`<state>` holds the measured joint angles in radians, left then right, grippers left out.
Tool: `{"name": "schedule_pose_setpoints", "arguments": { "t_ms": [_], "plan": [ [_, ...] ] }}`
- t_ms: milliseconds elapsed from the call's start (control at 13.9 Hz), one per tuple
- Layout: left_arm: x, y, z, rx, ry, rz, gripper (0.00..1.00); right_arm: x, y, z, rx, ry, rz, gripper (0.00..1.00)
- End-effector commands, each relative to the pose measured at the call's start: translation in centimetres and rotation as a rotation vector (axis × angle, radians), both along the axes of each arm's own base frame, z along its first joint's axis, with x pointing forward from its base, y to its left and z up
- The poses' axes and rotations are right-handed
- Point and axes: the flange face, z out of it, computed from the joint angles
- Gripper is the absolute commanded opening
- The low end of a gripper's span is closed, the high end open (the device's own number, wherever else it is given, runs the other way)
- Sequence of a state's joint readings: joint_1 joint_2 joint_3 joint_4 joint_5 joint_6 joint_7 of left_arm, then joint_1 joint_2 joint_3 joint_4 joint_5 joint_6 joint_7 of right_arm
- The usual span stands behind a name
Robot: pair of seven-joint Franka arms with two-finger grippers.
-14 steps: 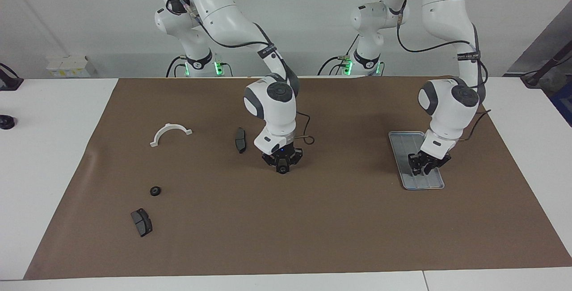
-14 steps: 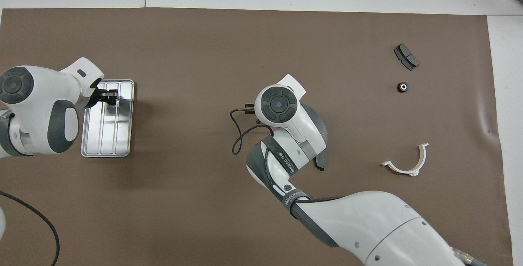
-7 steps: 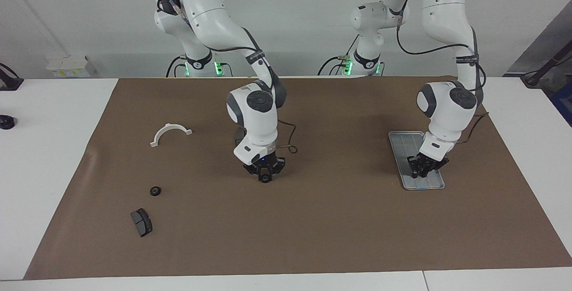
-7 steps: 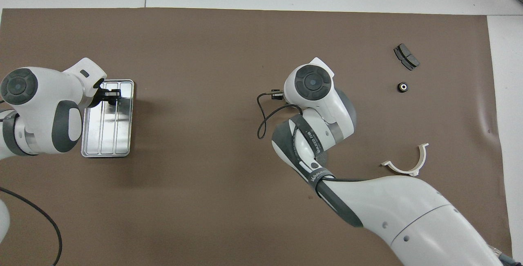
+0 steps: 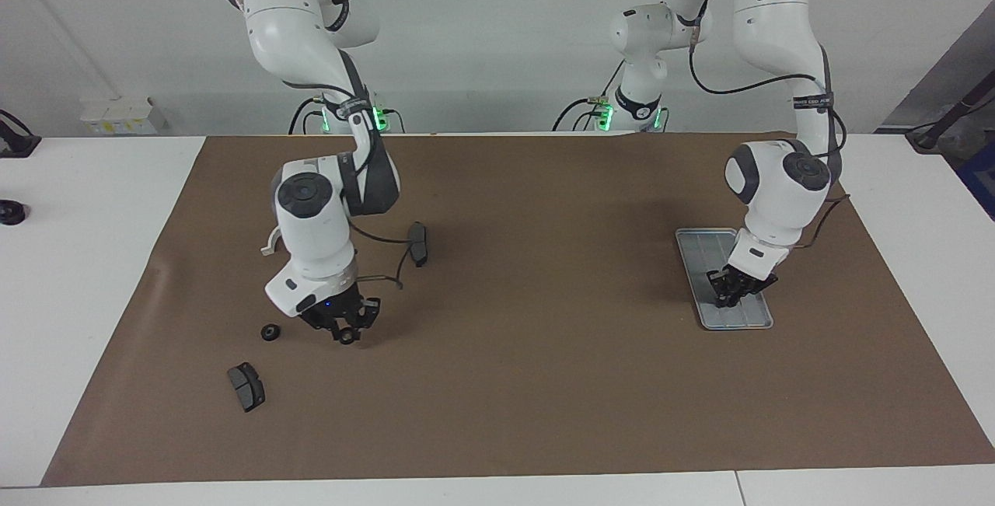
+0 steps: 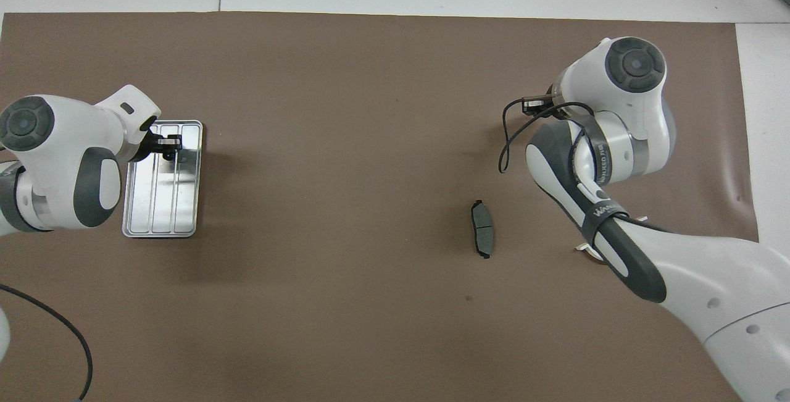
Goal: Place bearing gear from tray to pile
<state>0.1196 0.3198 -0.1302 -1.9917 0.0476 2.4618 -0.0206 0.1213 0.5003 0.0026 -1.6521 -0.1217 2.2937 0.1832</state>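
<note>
The silver tray [image 5: 703, 246] [image 6: 160, 217] lies on the brown mat at the left arm's end. My left gripper [image 5: 733, 294] [image 6: 168, 142] is down in the tray with its tips shut; whether anything sits between them does not show. A small black bearing gear hangs from my right gripper [image 5: 343, 333], which is shut on it low over the mat. One black gear [image 5: 270, 332] lies on the mat just beside it, where the pile is. In the overhead view the right arm's wrist [image 6: 629, 81] hides both gears.
A dark brake pad [image 5: 246, 386] lies beside the lone gear, farther from the robots. Another pad [image 5: 418, 242] [image 6: 482, 236] lies nearer the mat's middle. The white half-ring bracket [image 5: 268, 243] [image 6: 583, 246] peeks out from under the right arm.
My right arm has swung from the mat's middle toward its own end, carrying the gear toward the lone gear. My left gripper has closed in the tray.
</note>
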Motion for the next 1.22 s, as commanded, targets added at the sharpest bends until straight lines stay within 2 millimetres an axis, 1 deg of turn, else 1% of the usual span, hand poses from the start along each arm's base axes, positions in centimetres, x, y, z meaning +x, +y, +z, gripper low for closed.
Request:
{"name": "schedule_pose_setpoints", "arguments": {
  "t_ms": [0,72,144,216,288,431,503,575,647,719,791,862,934,1078,1150],
  "plan": [
    [0.6,-4.0,6.4,-0.069,0.01,0.029,0.0,0.1,-4.0,-0.1,-0.005,0.013,0.026,0.0],
    [0.9,-6.4,7.9,-0.089,0.022,0.071,0.0,0.2,-4.4,0.0,-0.003,0.007,0.021,0.0],
    [0.9,-10.1,8.8,-0.102,0.025,0.102,0.0,0.4,-5.6,-0.1,-0.003,-0.005,0.008,0.0],
    [0.5,-13.8,9.2,-0.115,0.019,0.127,0.0,0.7,-7.0,-0.3,-0.003,-0.03,-0.009,0.0],
    [-0.3,-17.5,9.2,-0.127,0.013,0.147,0.0,1.3,-7.6,-0.8,0.004,-0.071,-0.012,0.0],
    [-2.3,-24.7,9.1,-0.159,-0.038,0.122,0.0,2.5,-7.5,-1.6,0.011,-0.106,-0.011,0.0],
    [-3.6,-28.7,8.2,-0.18,-0.037,0.118,0.0,2.8,-7.5,-2.6,0.012,-0.114,-0.007,0.0],
    [-4.9,-32.3,6.8,-0.201,-0.033,0.134,0.0,3.2,-7.3,-3.2,0.018,-0.153,-0.001,0.0],
    [-6.0,-35.7,4.6,-0.21,-0.043,0.12,0.0,3.4,-7.0,-3.9,0.023,-0.167,0.003,0.03],
    [-6.1,-37.2,3.6,-0.23,-0.066,0.124,0.0,3.4,-6.5,-4.0,0.027,-0.164,0.004,0.22],
    [-5.9,-38.6,2.8,-0.255,-0.079,0.126,0.0,3.3,-6.3,-4.1,0.029,-0.158,0.002,0.51],
    [-6.3,-40.2,2.3,-0.267,-0.08,0.112,0.0,3.3,-6.0,-4.0,0.03,-0.159,0.005,0.71],
    [-6.7,-41.1,0.9,-0.273,-0.074,0.112,0.0,3.3,-5.9,-4.0,0.03,-0.158,0.005,0.76],
    [-6.9,-41.1,0.0,-0.297,-0.108,0.105,0.0,3.4,-5.4,-3.6,0.035,-0.162,0.007,0.78],
    [-7.4,-41.1,-0.7,-0.29,-0.099,0.102,0.0,3.7,-3.9,-2.9,0.061,-0.174,0.008,0.78]
  ]
}}
